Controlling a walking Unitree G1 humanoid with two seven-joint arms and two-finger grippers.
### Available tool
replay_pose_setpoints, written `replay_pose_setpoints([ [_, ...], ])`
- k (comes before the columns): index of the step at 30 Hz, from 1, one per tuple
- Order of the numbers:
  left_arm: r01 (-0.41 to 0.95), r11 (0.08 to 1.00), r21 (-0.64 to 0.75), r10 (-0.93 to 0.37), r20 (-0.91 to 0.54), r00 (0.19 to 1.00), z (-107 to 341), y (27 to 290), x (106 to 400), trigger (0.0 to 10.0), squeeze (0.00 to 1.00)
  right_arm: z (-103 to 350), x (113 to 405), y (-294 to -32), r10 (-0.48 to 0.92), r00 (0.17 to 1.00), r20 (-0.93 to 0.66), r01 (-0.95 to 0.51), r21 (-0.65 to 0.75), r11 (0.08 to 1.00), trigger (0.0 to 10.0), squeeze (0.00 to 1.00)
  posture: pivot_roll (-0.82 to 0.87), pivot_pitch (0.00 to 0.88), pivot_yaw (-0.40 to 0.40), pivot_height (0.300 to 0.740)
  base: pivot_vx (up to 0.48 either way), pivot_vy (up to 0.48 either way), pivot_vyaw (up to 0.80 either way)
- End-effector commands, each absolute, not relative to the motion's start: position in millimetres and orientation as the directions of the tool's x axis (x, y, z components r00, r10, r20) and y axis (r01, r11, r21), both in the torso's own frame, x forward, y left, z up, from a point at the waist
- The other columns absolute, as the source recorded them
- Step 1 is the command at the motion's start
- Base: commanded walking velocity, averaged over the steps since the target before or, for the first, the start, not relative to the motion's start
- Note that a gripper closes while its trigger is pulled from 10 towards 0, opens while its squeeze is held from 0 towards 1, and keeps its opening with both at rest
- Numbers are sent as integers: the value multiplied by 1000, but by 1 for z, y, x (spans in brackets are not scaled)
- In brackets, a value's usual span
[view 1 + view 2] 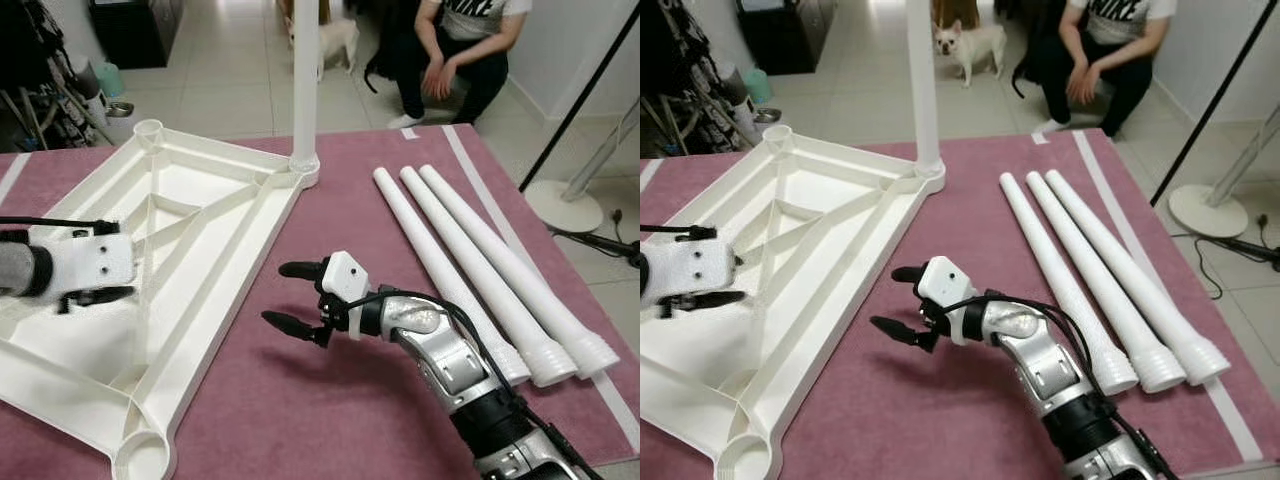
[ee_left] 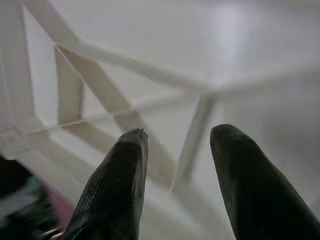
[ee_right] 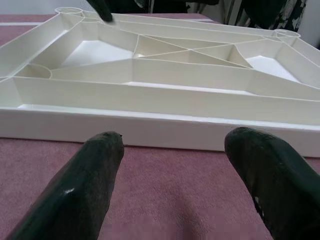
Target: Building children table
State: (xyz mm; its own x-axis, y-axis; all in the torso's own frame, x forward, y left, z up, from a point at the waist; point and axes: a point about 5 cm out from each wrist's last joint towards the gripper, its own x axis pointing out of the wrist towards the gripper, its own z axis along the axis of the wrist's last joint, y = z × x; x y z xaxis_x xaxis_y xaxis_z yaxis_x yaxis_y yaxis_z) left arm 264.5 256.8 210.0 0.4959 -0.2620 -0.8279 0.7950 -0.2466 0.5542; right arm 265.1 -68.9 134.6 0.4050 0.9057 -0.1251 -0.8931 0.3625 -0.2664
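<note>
A white child's tabletop lies upside down on the mauve mat, ribs facing up. One white leg stands upright in its far right corner socket. Three loose white legs lie side by side on the mat to the right. My right gripper hovers open over the mat just beside the tabletop's right wall, fingers pointing toward it and holding nothing. My left gripper is open over the tabletop's left part, above its ribs, empty.
A person crouches beyond the mat's far edge, with a small dog beside them. A stand's round base and cable sit on the floor at the right. Clutter is at the far left. Open corner sockets.
</note>
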Motion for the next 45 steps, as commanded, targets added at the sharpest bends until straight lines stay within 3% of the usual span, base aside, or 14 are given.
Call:
replay_pose_setpoints([
  [1, 784, -403, 472, -191, -881, 432, 205, 261, 260, 10000, 0, 135, 266, -70, 906, 405, -121, -892, -271, 362, 10000, 0, 87, 0, 59, 740, 0, 0, 0],
  [4, 783, -427, 453, -183, -891, 416, 205, 262, 260, 10000, 0, 135, 266, -69, 906, 405, -121, -892, -271, 362, 10000, 0, 87, 0, 59, 740, 0, 0, 0],
  [8, 778, -538, 325, -36, -931, 365, 197, 283, 255, 10000, 0, 135, 266, -67, 907, 404, -115, -892, -268, 363, 10000, 0, 91, 0, 59, 740, 0, 0, 0],
  [11, 792, -537, 289, -31, -945, 324, 192, 286, 249, 10000, 0, 135, 267, -67, 907, 404, -115, -892, -268, 364, 10000, 0, 91, 0, 59, 740, 0, 0, 0],
  [14, 816, -546, 190, -25, -977, 211, 175, 293, 233, 10000, 0, 134, 266, -66, 909, 402, -112, -894, -264, 363, 10000, 0, 109, 0, 55, 740, 0, 0, 0],
  [17, 823, -544, 161, -16, -983, 181, 168, 299, 228, 10000, 0, 134, 266, -64, 911, 398, -110, -896, -260, 360, 10000, 0, 116, 0, 47, 740, 0, 0, 0],
  [24, 852, -501, 150, -22, -987, 161, 157, 310, 223, 10000, 0, 133, 267, -62, 916, 386, -109, -901, -257, 349, 10000, 0, 129, 0, 41, 740, 0, 0, 0],
  [28, 862, -470, 191, -107, -981, 159, 146, 295, 223, 10000, 0, 135, 267, -60, 920, 378, -106, -904, -257, 342, 10000, 0, 129, 0, 33, 740, 0, 0, 0],
  [37, 859, -447, 248, -173, -967, 190, 136, 286, 228, 10000, 0, 136, 268, -61, 919, 380, -107, -903, -258, 344, 10000, 0, 120, 0, 37, 740, 0, 0, 0],
  [38, 858, -450, 247, -174, -967, 187, 135, 286, 228, 9294, 0, 135, 267, -61, 918, 381, -106, -903, -257, 345, 10000, 0, 117, 0, 39, 740, 0, 0, 0],
  [39, 856, -453, 249, -177, -966, 188, 133, 285, 229, 5961, 0, 135, 267, -61, 918, 382, -106, -902, -257, 346, 10000, 0, 116, 0, 41, 740, 0, 0, 0],
  [40, 854, -458, 247, -176, -967, 185, 132, 284, 230, 0, 0, 135, 267, -61, 918, 383, -105, -902, -256, 348, 10000, 0, 114, 0, 44, 740, 0, 0, 0],
  [45, 855, -459, 244, -174, -968, 183, 134, 283, 232, 0, 0, 135, 267, -62, 916, 389, -103, -900, -256, 353, 10000, 0, 111, 0, 49, 740, 0, 0, 0],
])
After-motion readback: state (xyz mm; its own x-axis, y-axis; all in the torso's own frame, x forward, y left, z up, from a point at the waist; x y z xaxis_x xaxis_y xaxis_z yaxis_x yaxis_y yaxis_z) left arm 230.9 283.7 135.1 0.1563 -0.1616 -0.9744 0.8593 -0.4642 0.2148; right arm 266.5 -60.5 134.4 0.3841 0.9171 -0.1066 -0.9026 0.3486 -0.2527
